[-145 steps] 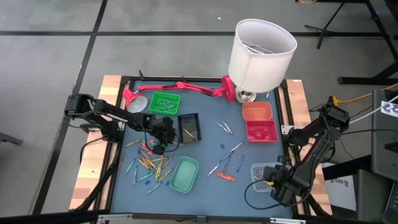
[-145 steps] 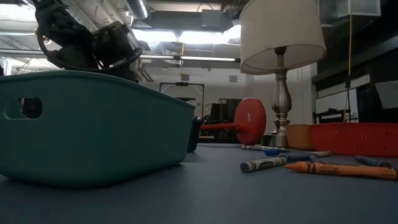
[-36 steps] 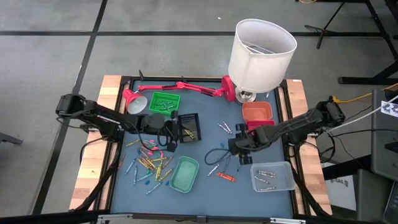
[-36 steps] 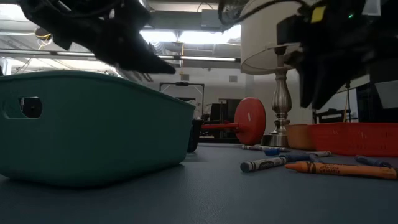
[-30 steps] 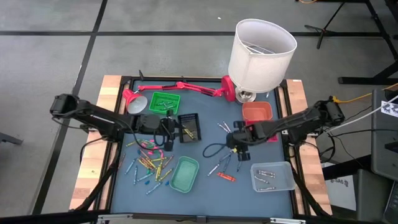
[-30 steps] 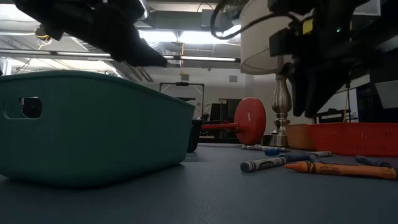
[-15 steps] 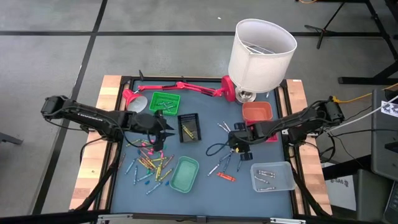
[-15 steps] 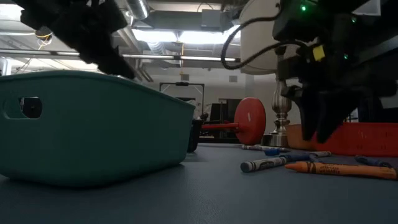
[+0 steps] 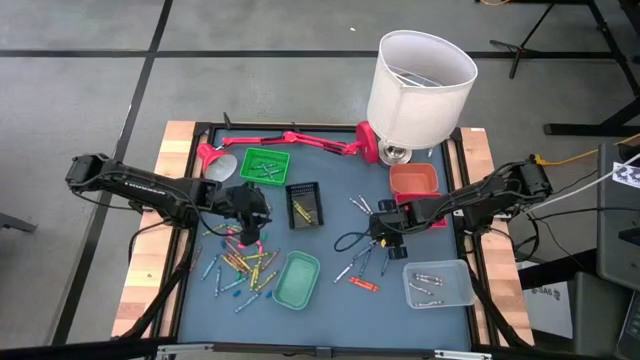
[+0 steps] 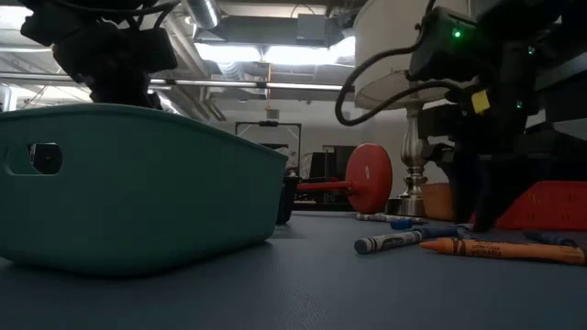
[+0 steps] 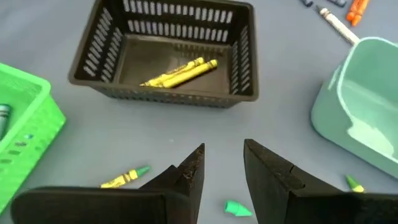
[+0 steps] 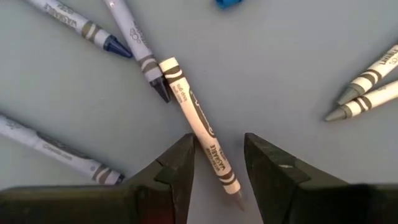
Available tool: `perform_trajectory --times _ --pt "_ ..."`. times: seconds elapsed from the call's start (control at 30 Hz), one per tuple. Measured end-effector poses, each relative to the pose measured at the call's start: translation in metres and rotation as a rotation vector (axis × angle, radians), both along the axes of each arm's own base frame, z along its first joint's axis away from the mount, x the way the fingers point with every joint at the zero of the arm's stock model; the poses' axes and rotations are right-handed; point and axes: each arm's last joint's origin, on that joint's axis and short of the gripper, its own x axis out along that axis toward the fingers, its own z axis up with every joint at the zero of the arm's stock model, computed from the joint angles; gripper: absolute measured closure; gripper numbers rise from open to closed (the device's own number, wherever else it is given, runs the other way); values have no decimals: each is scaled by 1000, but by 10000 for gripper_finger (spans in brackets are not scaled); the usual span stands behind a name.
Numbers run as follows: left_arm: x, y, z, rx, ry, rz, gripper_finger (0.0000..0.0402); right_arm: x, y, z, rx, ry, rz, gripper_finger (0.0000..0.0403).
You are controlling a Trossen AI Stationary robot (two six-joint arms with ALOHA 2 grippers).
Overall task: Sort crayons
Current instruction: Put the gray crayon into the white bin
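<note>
Seen from above, I have six trays on the table [image 9: 330, 195]. The black tray [image 9: 304, 203] holds yellow crayons [image 11: 180, 72]. The green tray [image 9: 265, 165] holds several crayons, too small for me to tell their colours. The clear tray [image 9: 437, 284] near the right front corner holds a few pale crayons. The teal tray [image 9: 297, 279] shows nothing inside in the part that my left wrist view covers. The orange tray [image 9: 413, 179] looks empty; for the red tray [image 9: 420, 211] I cannot tell the contents.

My left gripper [image 9: 250, 222] hangs over the loose pile of crayons [image 9: 240, 262] left of the teal tray, just left of the black tray; its fingers [image 11: 186, 174] stand apart with nothing between them.

My right gripper [image 9: 385, 232] is low over the scattered grey crayons at mid-table, left of the red tray. Its fingers [image 12: 177, 165] are spread to either side of one grey crayon [image 12: 199, 124] lying flat on the table, not pinching it.

A lamp [image 9: 418, 85] stands at the back.
</note>
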Motion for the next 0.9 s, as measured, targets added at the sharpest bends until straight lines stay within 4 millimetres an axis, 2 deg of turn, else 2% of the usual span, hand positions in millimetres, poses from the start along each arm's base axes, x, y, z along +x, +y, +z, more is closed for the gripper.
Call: perform_trajectory --times 0.23,0.57,0.9 --pt "-5 -4 -4 -22 60 -1 305 0 0 0 10 -3 2 260" --pt "-22 -8 -16 -62 268 58 305 0 1 0 25 -1 6 264" --pt "-24 -12 -17 -65 280 49 305 0 1 0 29 0 8 337"
